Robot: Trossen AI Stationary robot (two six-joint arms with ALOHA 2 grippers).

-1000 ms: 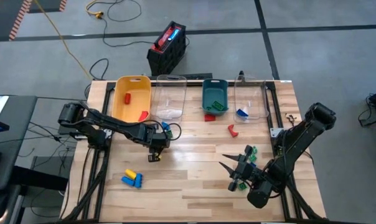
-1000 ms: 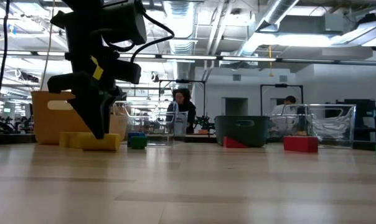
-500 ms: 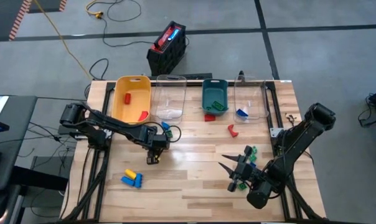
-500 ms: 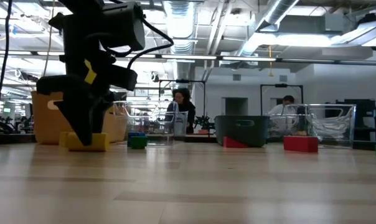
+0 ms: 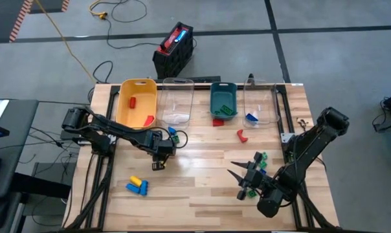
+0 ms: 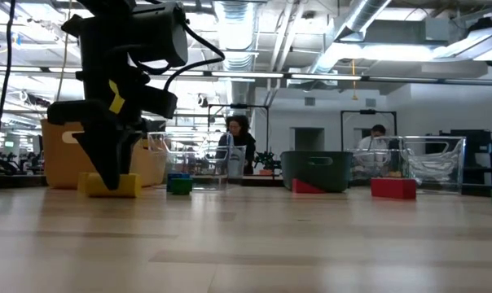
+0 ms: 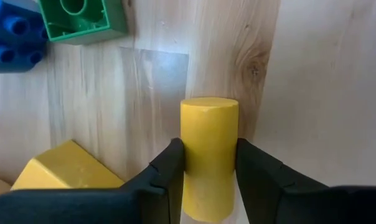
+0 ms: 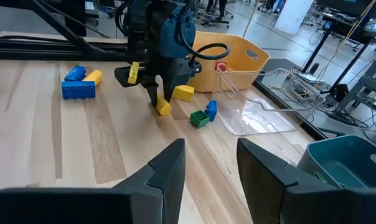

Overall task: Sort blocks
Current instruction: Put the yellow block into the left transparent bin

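- High view: a pale wooden worktop point(image 5: 195, 188) is seen on a grey concrete floor, with a black and red case point(image 5: 173, 46) and a yellow cable on the floor behind it.
- Along the worktop's far edge a yellow bin point(image 5: 136, 103), a clear bin point(image 5: 177, 100), a teal bin point(image 5: 223, 100) and a second clear bin point(image 5: 260, 103) are lined up.
- Two red blocks point(image 5: 140, 111) are seen in the yellow bin, a green one in the teal bin, a blue one in the second clear bin.
- In the low view, a workshop with ceiling ducts and two seated people is seen beyond the bins.
- The left tool point(image 7: 208, 180) is closed on a yellow cylinder block point(image 7: 208, 155) lying on the worktop, near the yellow bin.
- Just beside it lie a yellow wedge block point(image 7: 66, 168), a green block point(image 7: 82, 18) and a blue block point(image 7: 10, 34).
- The right tool point(image 5: 247, 176) is held wide apart near the worktop's right front, with green blocks point(image 5: 262, 157) close by.
- A blue and yellow cluster point(image 5: 137, 186) lies at front left; red blocks point(image 5: 241, 135) lie before the teal bin.
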